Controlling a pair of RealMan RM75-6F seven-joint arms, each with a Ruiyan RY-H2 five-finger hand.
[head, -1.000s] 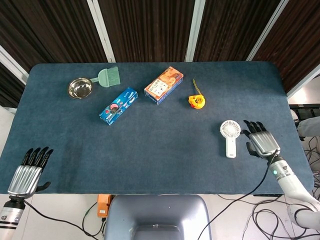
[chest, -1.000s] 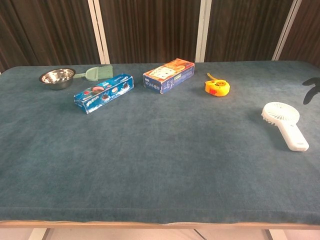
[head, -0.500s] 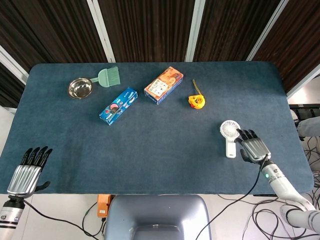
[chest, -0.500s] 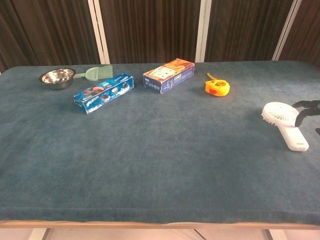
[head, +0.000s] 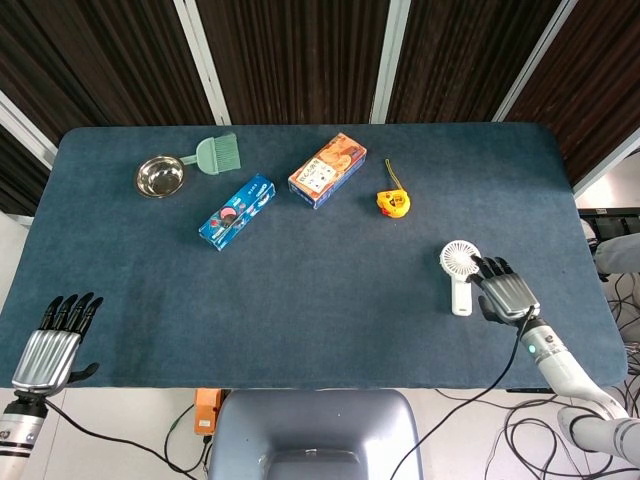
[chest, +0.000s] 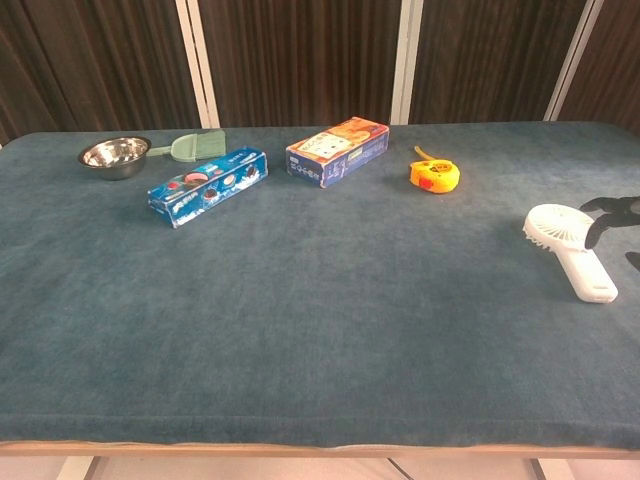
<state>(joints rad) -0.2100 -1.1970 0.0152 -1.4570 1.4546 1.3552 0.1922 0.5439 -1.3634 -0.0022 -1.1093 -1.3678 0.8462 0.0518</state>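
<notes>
Right hand (head: 506, 293) beside the white handheld fan (head: 459, 272) near the desk's (head: 330, 300) right edge, fingers apart, fingertips at its round head, nothing gripped. Left hand (head: 52, 345) at the front-left corner, fingers straight, slightly spread, empty.

Bowl (head: 160, 176), brush (head: 218, 152), two boxes (head: 326, 169), tape measure (head: 394, 202).

We see table (head: 300, 300) with dark blue cloth top, pale wood edge showing along near side in chest view. Behind it, wall of dark brown ribbed panels (head: 290, 55) split by white vertical strips (head: 388, 60). Light even, soft, shadows faint. Grey rounded furniture piece (head: 315, 435) at near table edge, perhaps chair back, we cannot tell. Pale floor (head: 130, 430) beneath, black cables (head: 470, 430) trailing over it.
</notes>
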